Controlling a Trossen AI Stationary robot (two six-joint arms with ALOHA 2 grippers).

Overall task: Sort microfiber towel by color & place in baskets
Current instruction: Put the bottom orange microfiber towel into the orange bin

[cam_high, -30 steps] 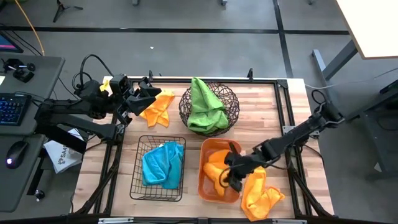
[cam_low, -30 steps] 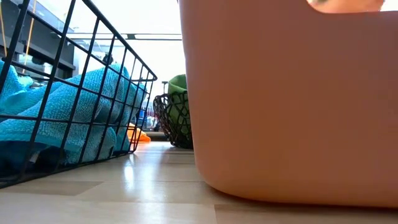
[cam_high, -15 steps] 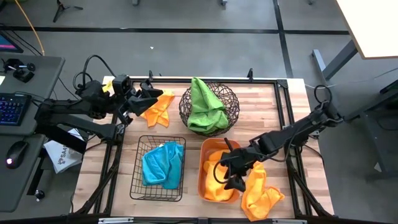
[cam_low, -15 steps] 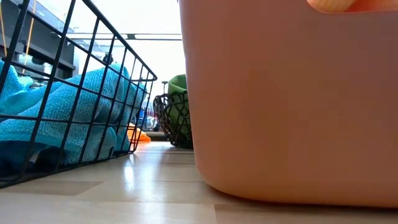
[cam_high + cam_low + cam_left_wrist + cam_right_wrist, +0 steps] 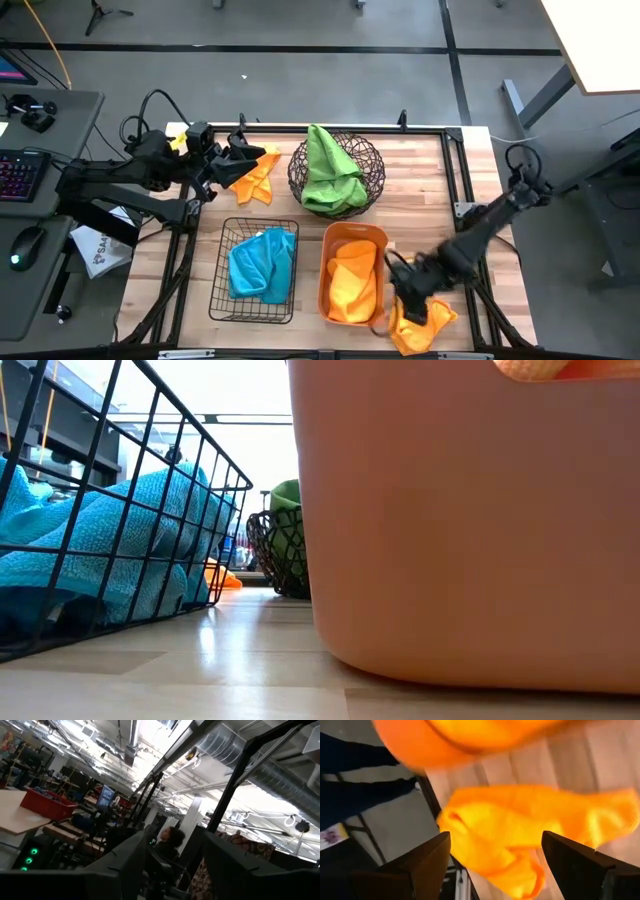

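My right gripper (image 5: 408,298) stands open just right of the salmon-orange tub (image 5: 327,262), over a loose orange towel (image 5: 422,322) that lies crumpled at the table's near right. In the right wrist view the towel (image 5: 510,825) shows beyond the spread fingers (image 5: 502,865). Orange towels (image 5: 352,282) lie in the tub. My left gripper (image 5: 238,160) is open at the far left, beside another orange towel (image 5: 253,178) lying on the table. A blue towel (image 5: 262,262) fills the black wire basket (image 5: 222,300). A green towel (image 5: 328,168) drapes in the round woven bowl (image 5: 372,160).
In the low view the tub's wall (image 5: 470,520) fills the right half and the wire basket (image 5: 150,480) the left. The bowl (image 5: 280,555) stands behind them. A desk with keyboard and mouse (image 5: 25,180) stands left of the table.
My right gripper has opened inside the tub and let go of an orange towel, which now lies spread in the tub. The gripper has then gone toward the table's right and near edges, out of the tub, to over the loose orange towel.
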